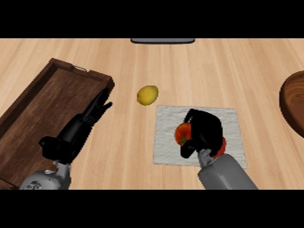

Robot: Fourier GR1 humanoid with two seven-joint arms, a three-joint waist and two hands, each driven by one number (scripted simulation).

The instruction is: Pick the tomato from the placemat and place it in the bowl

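Surface: pale wood-grain tabletop [213, 62], with a dark flat object [162, 40] at its far edge, cut off by the view.
Tray: dark wooden tray [29, 116] at the left, lying at an angle.
Left hand: left hand [82, 124] over the tray's right side, fingers straight and relaxed, holding nothing, at rest.
Lemon: small yellow lemon [147, 95] on bare wood between the tray and the placemat, just beyond the mat's far left corner.
Placemat: white, textured placemat [167, 142] in the middle.
Tomato: red tomato [182, 134] on the placemat, mostly hidden under the hand.
Right hand: right hand [203, 133] over the tomato, fingers curled round it; whether it has left the mat cannot be told.
Bowl: brown wooden bowl [302, 107] at the right edge, well apart from the mat, only partly in view.
Step, as judged: grasp made, carry to the bowl not yet done.
Risk: a round, smooth tomato may roll out of the curled fingers on the way right; releasing short of the rim would leave it on the tabletop.
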